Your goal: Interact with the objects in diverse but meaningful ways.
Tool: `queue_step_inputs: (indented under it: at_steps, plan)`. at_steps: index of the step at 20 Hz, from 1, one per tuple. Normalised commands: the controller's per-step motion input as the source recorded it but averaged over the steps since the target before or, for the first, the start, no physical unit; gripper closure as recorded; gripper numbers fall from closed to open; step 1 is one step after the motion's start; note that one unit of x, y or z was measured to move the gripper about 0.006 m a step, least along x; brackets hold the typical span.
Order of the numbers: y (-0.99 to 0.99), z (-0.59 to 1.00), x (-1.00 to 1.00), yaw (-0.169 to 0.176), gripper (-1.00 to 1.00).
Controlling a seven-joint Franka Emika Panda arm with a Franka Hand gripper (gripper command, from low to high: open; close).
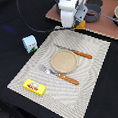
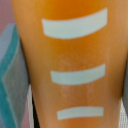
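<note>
The gripper (image 1: 77, 22) hangs at the far edge of the woven placemat (image 1: 94, 72). The wrist view is filled edge to edge with the orange ridged bread loaf (image 2: 70, 55), its pale stripes running across it, so the loaf sits right under the wrist, between the fingers. The jaws are clamped on it; the fingers themselves show in the exterior view.

My reading is that the step in hand is the handling of the loaf, either a grasp or a carry. The next move calls for a sure hold, then a clear target such as the wooden plate (image 1: 63, 61).

Taking the placemat as landmark and going from the exterior view's left to its right:
- The light-blue white-topped carton (image 1: 30, 43) stands just off its left edge.
- The yellow flat packet (image 1: 35, 86) lies on its near left corner.
- The fork (image 1: 60, 75) and the knife (image 1: 75, 52) flank the plate at its middle.
- The loaf is at its far edge, at the gripper.
</note>
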Motion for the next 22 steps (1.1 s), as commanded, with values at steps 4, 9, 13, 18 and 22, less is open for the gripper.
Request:
queue_step_inputs:
  at_steps: [4,9,13,18,22]
  plan:
    - [-0.02,-0.03,0.83,0.000,1.00]
    - [-0.01,-0.27,0.54,0.000,1.00]
    - [0.00,-0.35,0.06,0.000,1.00]
    - [0.02,-0.16,-0.03,0.011,1.00]
    - [0.19,0.57,0.21,0.002,-1.00]
